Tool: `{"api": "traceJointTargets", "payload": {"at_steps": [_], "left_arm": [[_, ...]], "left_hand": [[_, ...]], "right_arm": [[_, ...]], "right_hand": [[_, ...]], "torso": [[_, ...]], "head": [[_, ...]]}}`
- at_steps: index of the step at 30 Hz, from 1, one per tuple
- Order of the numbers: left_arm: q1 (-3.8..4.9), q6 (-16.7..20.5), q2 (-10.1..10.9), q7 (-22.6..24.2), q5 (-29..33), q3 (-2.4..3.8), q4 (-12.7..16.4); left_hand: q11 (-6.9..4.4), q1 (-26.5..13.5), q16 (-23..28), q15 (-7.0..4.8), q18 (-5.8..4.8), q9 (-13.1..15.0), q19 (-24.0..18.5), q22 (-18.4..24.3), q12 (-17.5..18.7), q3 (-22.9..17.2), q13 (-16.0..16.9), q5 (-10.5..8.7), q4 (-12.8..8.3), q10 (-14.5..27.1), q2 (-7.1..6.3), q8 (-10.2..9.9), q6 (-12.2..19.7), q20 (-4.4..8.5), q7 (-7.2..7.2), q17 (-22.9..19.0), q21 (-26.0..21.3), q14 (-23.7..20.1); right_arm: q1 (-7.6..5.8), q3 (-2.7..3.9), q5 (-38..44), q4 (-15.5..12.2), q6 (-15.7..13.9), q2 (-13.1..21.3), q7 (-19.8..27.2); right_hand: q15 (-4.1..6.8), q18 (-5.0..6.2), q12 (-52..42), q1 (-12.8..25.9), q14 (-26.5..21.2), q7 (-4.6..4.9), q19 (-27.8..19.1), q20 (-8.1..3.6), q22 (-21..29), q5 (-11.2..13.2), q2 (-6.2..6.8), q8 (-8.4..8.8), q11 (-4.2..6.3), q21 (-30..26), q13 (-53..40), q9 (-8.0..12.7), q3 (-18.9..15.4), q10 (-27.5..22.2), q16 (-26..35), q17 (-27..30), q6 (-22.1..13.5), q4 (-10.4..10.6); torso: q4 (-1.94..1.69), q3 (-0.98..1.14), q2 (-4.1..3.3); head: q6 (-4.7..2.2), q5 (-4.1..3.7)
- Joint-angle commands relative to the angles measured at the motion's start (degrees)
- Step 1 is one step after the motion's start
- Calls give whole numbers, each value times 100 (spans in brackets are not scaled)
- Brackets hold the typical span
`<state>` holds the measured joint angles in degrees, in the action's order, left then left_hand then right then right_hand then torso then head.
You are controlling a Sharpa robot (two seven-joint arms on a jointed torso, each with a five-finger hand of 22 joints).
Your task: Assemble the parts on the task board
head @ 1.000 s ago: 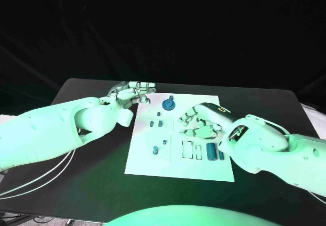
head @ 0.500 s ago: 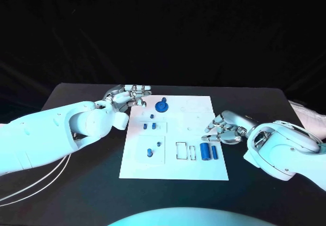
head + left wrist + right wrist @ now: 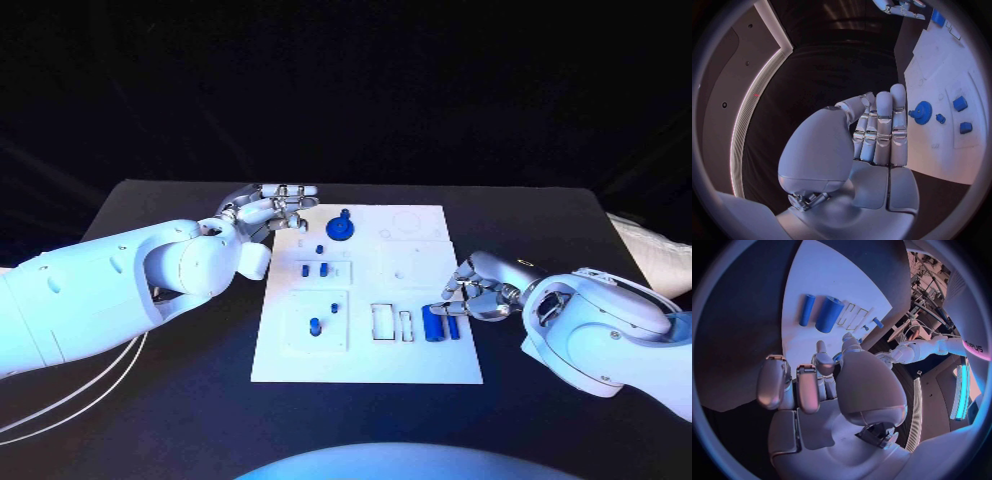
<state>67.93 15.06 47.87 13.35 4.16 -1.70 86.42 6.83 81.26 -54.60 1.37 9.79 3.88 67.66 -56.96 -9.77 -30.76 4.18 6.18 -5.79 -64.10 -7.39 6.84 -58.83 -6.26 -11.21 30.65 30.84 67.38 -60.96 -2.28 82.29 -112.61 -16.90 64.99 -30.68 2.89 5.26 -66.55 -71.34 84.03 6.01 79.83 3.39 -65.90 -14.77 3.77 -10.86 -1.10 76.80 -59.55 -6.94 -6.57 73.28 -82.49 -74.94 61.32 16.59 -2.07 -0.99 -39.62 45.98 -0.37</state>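
The white task board [image 3: 361, 350] lies mid-table. On it are a blue gear [image 3: 340, 227] at the far end, small blue parts [image 3: 319, 268] left of centre, and two blue cylinders [image 3: 444, 323] lying near the right edge. My right hand [image 3: 476, 285] hovers at the board's right edge just beyond the cylinders [image 3: 829, 314], fingers curled in with the thumb over them; I see nothing in it. My left hand [image 3: 274, 205] is by the board's far left corner, fingers side by side and holding nothing [image 3: 876, 130], with the gear [image 3: 922, 112] just to the right of it.
Empty rectangular slots [image 3: 389, 322] sit left of the cylinders. The black table [image 3: 173, 400] shows bare on both sides of the board. My big white forearms lie over the table's left and right parts.
My right hand has drawn back from over the board's middle to its right edge, beside the cylinders. The left hand has stayed at the far left corner.
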Motion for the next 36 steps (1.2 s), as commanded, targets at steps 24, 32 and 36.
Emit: {"api": "traceJointTargets", "payload": {"at_steps": [24, 32, 36], "left_arm": [[-29, -112, -4, -35, -20, 3, -39], [-30, -116, -11, -46, -37, 3, -46], [-31, -118, -13, -51, -39, 3, -47]], "left_hand": [[-6, -21, -4, -27, 65, 1, -53, -22, -53, -4, -4, 17, -32, 42, 0, 25, 32, -4, -3, -14, 31, -30], [-6, -21, -4, -27, 65, 1, -53, -22, -53, -4, -4, 17, -32, 42, 0, 25, 32, -4, -3, -14, 31, -30], [-6, -21, -4, -27, 65, 1, -53, -22, -53, -4, -4, 17, -32, 42, 0, 25, 32, -4, -3, -14, 31, -30]], "right_arm": [[201, -7, 583, 259, 580, -297, -230], [254, -7, 643, 367, 617, -422, -225], [295, -7, 634, 449, 640, -488, -225]], "right_hand": [[1, -62, -66, 7, 380, -30, 44, -2, -51, -6, -115, -82, -10, 52, -70, -31, -85, 30, -41, -220, -14, -2], [4, -64, -75, -21, 381, -36, 46, -3, -68, 7, -150, -108, -4, 63, -94, -44, -101, 32, -49, -232, -1, -8], [7, -66, -78, -59, 381, -40, 47, -5, -80, -12, -188, -124, -1, 71, -112, -52, -107, 33, -54, -239, 0, -16]], "torso": [[-5, -7, 1], [-4, -13, 8], [-13, -12, 9]], "head": [[55, 58], [60, 64], [57, 69]]}}
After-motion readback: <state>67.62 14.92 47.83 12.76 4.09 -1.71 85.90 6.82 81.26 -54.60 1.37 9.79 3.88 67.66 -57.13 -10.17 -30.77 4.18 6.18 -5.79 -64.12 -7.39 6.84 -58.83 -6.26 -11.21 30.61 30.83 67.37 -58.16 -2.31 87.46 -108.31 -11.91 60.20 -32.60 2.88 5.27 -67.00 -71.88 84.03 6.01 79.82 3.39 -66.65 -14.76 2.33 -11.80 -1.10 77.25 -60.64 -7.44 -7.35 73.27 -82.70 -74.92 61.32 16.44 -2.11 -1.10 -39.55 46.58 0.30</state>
